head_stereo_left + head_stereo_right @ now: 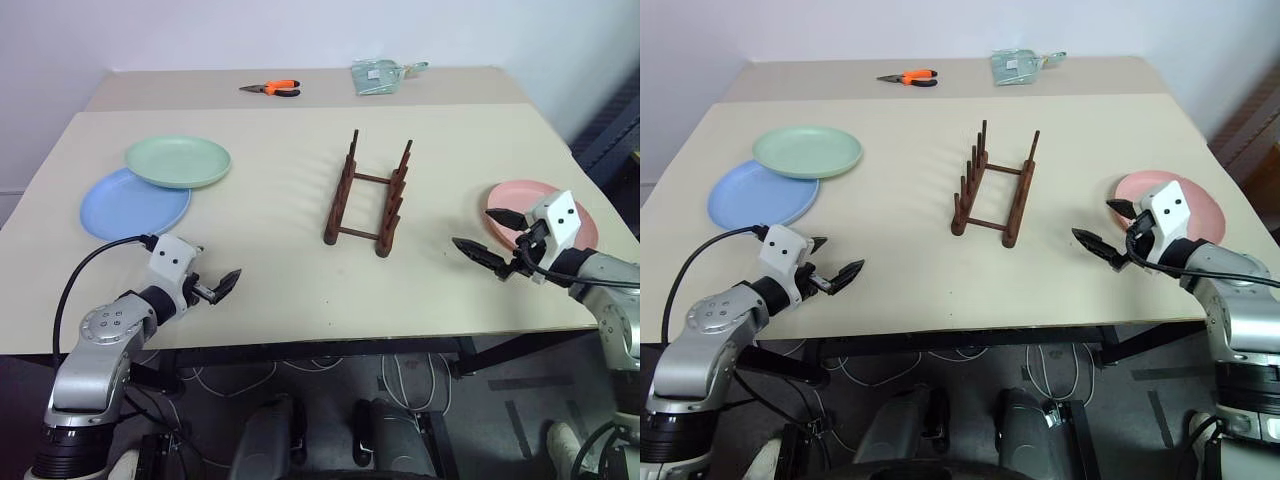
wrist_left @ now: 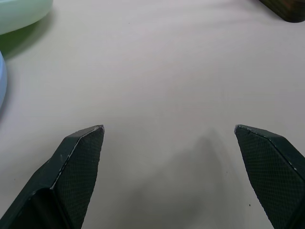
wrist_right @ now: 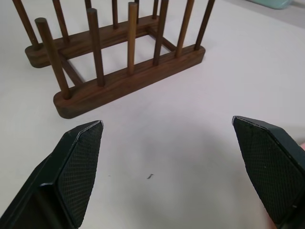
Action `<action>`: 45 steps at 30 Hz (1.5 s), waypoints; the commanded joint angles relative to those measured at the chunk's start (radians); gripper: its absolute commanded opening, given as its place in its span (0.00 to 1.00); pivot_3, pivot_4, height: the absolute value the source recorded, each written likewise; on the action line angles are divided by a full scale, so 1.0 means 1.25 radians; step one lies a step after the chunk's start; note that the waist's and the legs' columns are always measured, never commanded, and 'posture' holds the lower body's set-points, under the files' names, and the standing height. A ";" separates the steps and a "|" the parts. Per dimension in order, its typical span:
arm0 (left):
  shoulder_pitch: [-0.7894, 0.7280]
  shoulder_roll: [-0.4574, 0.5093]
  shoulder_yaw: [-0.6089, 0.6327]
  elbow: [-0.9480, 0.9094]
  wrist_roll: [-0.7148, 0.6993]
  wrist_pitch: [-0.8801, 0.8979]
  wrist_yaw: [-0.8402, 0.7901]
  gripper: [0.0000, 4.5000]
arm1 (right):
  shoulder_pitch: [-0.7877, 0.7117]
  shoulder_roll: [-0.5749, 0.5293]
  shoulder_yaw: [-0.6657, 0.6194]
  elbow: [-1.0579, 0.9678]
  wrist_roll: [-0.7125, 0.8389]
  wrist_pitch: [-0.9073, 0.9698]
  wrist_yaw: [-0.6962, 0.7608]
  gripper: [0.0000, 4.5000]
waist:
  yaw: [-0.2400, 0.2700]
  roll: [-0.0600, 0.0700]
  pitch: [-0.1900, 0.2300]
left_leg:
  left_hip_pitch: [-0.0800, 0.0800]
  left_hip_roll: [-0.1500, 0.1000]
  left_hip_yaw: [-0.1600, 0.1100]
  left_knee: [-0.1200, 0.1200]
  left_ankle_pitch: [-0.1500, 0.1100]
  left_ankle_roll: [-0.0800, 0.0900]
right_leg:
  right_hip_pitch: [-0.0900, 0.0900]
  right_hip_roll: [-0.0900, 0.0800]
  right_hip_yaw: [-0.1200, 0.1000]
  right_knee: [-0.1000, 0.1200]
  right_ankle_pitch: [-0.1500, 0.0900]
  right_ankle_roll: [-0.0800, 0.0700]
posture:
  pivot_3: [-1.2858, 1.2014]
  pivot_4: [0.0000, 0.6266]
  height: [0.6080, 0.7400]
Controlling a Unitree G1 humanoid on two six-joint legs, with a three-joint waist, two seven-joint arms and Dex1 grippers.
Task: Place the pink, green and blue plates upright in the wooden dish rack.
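Your right end effector (image 1: 495,238) hangs with its fingers spread wide and empty over the tabletop (image 1: 280,270), and the pink plate (image 1: 575,215) lies flat just behind and outside it, partly hidden by the wrist. That is the relation your next move turns on: the right arm is by far the nearer to that plate, but the fingers point inward toward the wooden dish rack (image 1: 368,195), away from the plate. You would likely have to swing back and outward before any grasp.

The rack stands mid-table, its rails running away from you, pegs upright, every slot empty.

Your left end effector (image 1: 213,288) is equally wide and holds nothing. The green plate (image 1: 178,161) overlaps the far edge of the blue plate (image 1: 133,205), both beyond it and to its outside.

The right wrist view gives the rack's pegs close up (the head views leave them thin), while the left wrist view catches bare tabletop and slivers of green and blue rim.
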State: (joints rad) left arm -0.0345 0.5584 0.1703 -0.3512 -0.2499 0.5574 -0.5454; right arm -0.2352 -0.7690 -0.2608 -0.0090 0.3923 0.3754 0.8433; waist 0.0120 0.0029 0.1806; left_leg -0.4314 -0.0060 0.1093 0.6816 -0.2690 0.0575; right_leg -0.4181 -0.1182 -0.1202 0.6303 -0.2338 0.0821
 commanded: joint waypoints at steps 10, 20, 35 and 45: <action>0.007 -0.012 -0.053 -0.055 0.006 -0.021 0.006 1.00 | -0.030 0.015 0.030 -0.026 -0.018 -0.025 -0.017 0.99 | 0.000 0.000 0.000 | 0.000 0.000 0.000 0.000 0.000 0.000 | 0.000 0.000 0.000 0.000 0.000 0.000 | 0.52 0.24 1.00; -0.216 -0.219 -0.360 -0.011 0.099 0.083 0.107 1.00 | -0.014 0.016 0.040 -0.025 -0.039 -0.023 -0.036 0.99 | 0.007 0.000 0.000 | 0.000 -0.001 0.000 0.001 0.000 0.001 | 0.002 0.000 0.000 0.000 0.000 0.000 | 0.52 0.24 1.00; -0.511 -0.595 -0.401 0.467 0.159 0.192 0.289 1.00 | 0.076 0.003 0.000 -0.121 -0.035 0.007 -0.066 0.99 | 0.003 -0.001 0.000 | 0.001 -0.001 0.000 0.002 -0.001 0.003 | 0.003 0.000 0.000 0.000 -0.001 0.002 | 0.52 0.24 1.00; -0.560 -0.622 -0.338 0.568 0.143 0.140 0.362 0.25 | 0.089 0.002 0.002 -0.136 -0.041 0.000 -0.072 1.00 | 0.002 -0.001 0.000 | 0.004 0.000 -0.001 0.002 -0.002 0.004 | 0.006 0.000 0.000 0.000 -0.001 0.002 | 0.52 0.24 1.00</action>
State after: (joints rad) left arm -0.7230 -0.1567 -0.2780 0.3181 -0.0712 0.7149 -0.1123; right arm -0.1248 -0.7532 -0.2296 -0.1381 0.3373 0.3878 0.7531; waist 0.0141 0.0018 0.1809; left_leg -0.4258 -0.0067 0.1083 0.6838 -0.2708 0.0618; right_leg -0.4108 -0.1187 -0.1208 0.6299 -0.2348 0.0844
